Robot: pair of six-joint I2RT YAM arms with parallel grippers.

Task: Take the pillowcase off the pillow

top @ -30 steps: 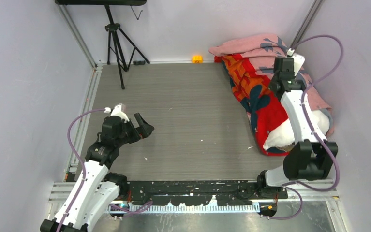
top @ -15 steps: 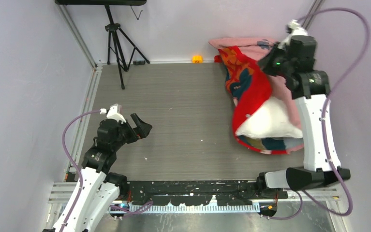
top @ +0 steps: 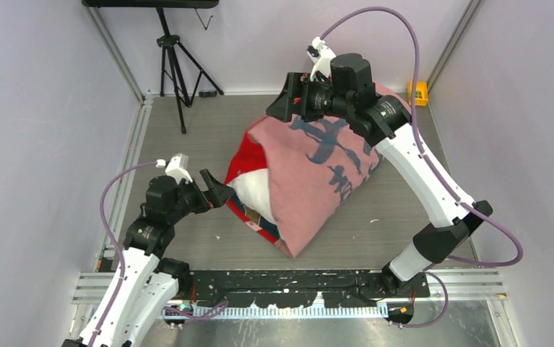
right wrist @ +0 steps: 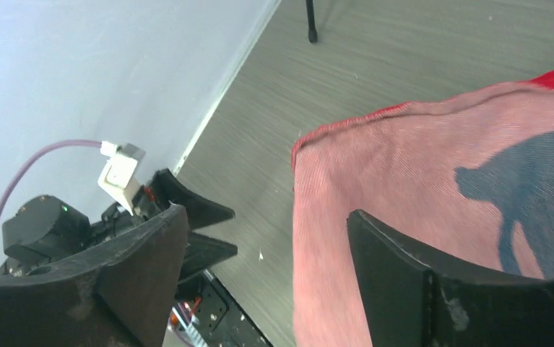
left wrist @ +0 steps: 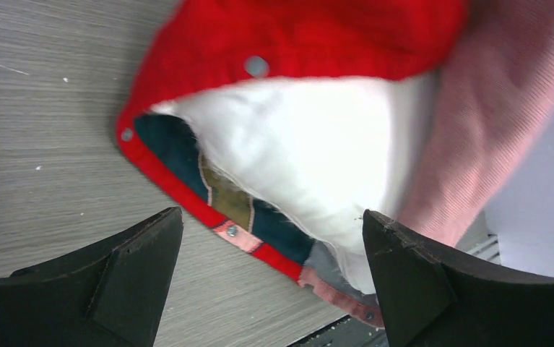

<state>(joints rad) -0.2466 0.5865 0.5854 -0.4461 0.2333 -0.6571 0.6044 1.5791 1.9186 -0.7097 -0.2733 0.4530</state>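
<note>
The pillowcase (top: 317,166) lies mid-bench (top: 209,130), wrapping the pillow (top: 256,191), whose white corner faces the left arm (top: 147,231). Its jaws and the right arm's (top: 418,170) stand released, empty. Pinching cloth and pillow together would likely drag the whole bundle.

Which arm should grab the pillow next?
Probably left. The left gripper, open, faces the pillowcase mouth, where the pillow shows. The right gripper is open over the far end, above fabric only.
</note>
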